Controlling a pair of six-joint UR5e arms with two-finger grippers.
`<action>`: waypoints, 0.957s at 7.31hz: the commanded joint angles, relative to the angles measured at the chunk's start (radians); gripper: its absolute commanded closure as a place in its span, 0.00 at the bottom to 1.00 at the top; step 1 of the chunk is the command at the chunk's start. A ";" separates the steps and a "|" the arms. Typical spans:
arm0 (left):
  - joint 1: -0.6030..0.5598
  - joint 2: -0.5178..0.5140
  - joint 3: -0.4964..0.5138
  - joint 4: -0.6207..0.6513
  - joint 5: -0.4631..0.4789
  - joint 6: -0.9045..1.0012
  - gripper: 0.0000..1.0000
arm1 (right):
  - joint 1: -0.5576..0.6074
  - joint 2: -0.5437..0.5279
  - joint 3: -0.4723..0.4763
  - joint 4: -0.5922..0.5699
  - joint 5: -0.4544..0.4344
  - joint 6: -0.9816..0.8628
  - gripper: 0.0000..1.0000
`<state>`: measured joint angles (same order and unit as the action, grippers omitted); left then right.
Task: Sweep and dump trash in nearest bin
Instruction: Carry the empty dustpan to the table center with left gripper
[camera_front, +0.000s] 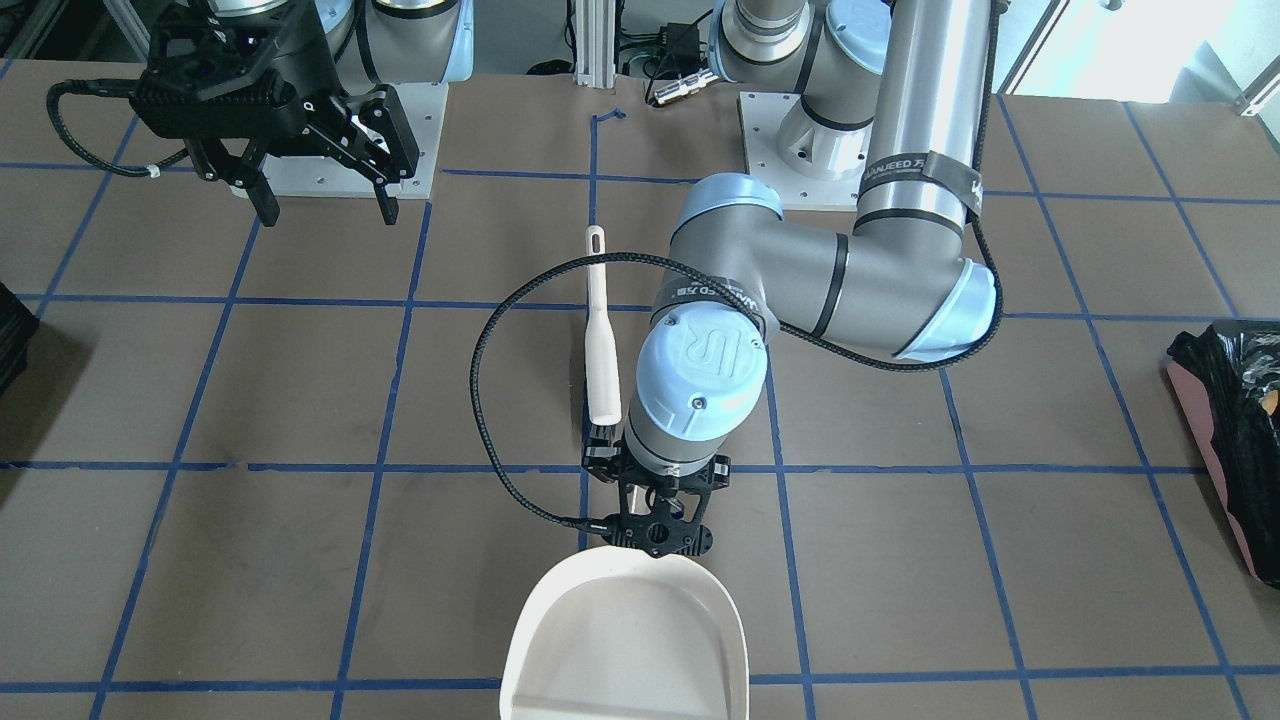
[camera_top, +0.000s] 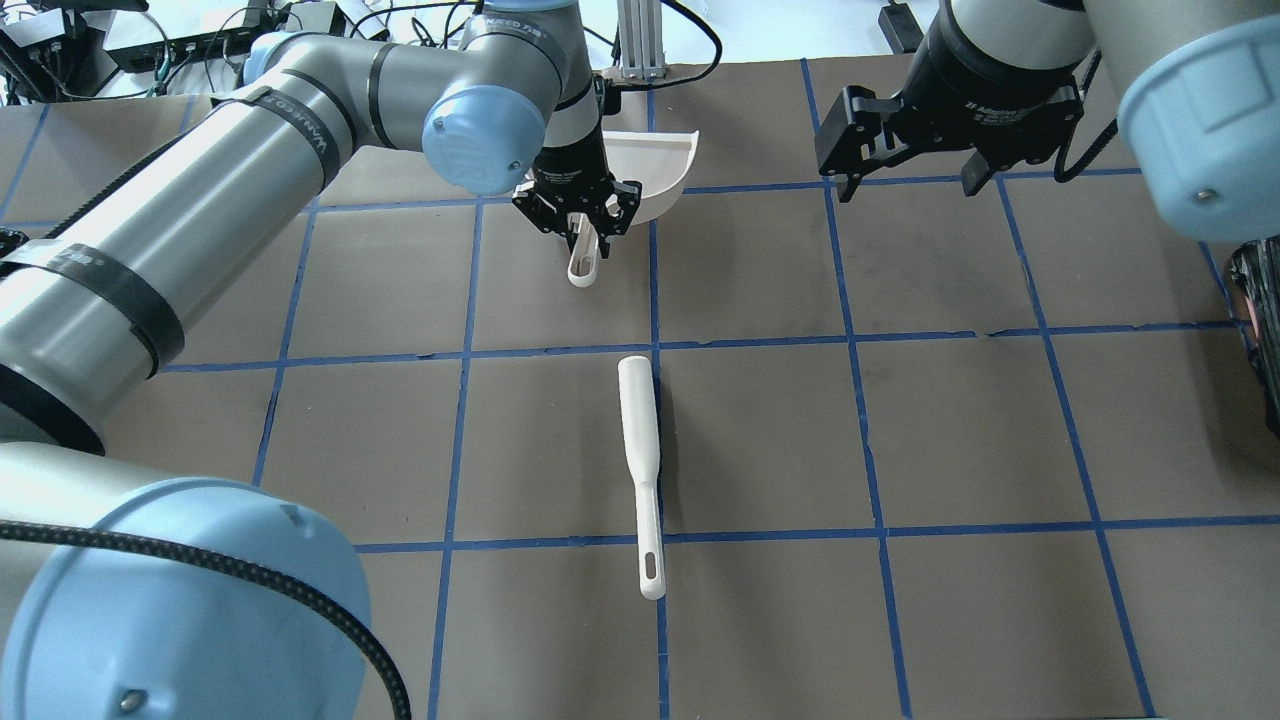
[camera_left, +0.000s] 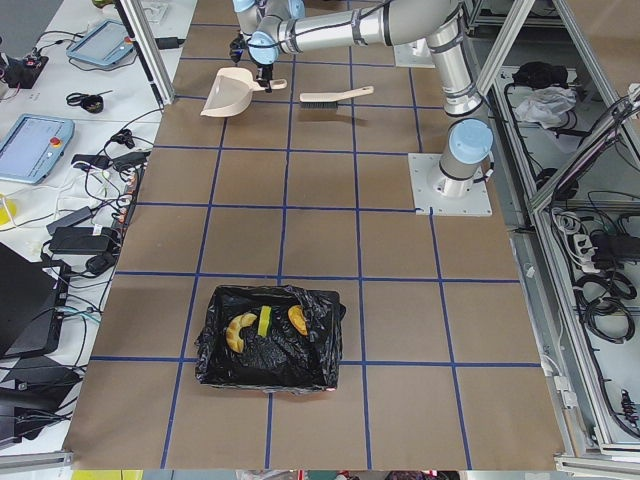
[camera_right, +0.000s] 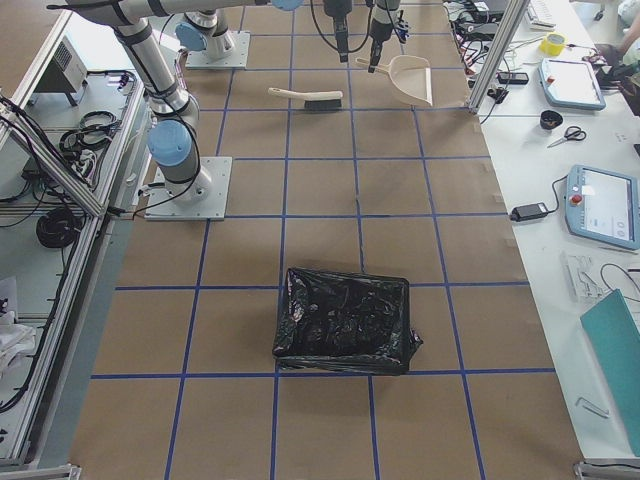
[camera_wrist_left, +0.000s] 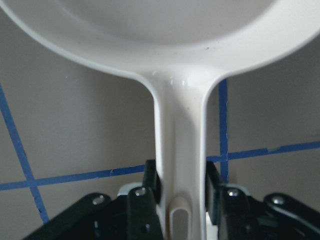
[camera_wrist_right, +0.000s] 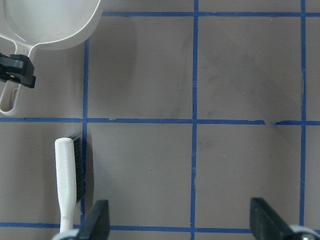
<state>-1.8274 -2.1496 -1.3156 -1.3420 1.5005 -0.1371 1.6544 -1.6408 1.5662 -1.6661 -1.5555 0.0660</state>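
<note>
Trash (camera_left: 264, 322) inside bin (camera_left: 206, 350); bin long axis parallel to brush (camera_left: 335, 97). Left gripper (camera_wrist_left: 182, 182) clamps dustpan (camera_wrist_left: 160, 30) handle, far from bin; right gripper (camera_wrist_right: 181, 220) jaws apart, empty.

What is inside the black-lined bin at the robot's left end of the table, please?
The bin holds three pieces: a yellow crescent, a green-and-yellow chunk and an orange lump. Anything beneath the crinkled bag folds is hidden.
</note>
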 joint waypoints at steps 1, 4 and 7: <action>-0.032 -0.027 -0.001 0.014 -0.029 -0.044 1.00 | -0.001 0.001 0.000 0.000 0.000 0.000 0.00; -0.059 -0.038 -0.013 0.014 -0.054 -0.107 1.00 | -0.001 0.001 0.002 0.002 0.000 0.000 0.00; -0.059 -0.055 -0.013 0.015 -0.045 -0.091 1.00 | -0.001 0.001 0.003 0.002 0.000 0.000 0.00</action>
<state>-1.8864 -2.1974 -1.3279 -1.3274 1.4522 -0.2330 1.6537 -1.6398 1.5690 -1.6644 -1.5555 0.0660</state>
